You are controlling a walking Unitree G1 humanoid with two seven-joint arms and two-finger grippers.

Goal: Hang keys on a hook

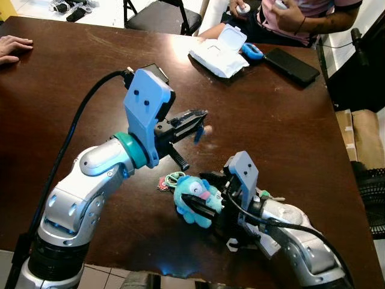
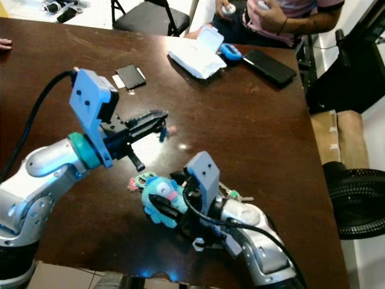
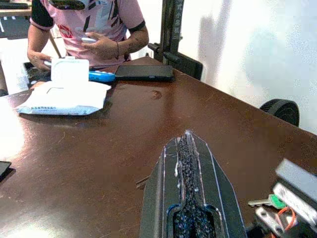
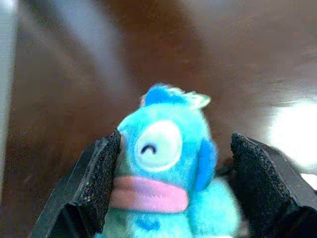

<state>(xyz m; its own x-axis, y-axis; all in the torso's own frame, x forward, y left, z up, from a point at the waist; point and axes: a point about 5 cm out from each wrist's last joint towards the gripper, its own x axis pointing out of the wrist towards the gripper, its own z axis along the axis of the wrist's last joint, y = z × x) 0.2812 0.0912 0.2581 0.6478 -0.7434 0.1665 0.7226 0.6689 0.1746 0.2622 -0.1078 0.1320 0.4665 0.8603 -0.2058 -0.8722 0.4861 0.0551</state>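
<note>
Right tool (image 1: 198,205) spread around blue plush keychain (image 1: 194,198) on table (image 1: 277,120); left tool (image 1: 195,120) clenched above; wipes pack (image 1: 218,57) well apart.

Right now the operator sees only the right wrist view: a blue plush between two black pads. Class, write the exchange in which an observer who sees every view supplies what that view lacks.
Observer: The blue plush lies on a brown table; the right hand is open around it.
Operator: Any keys nearby?
Observer: A green-headed key lies on the table beside the right wrist.
Operator: Where is the other arm?
Observer: The left hand hovers above the table beyond the plush, shut.
</note>
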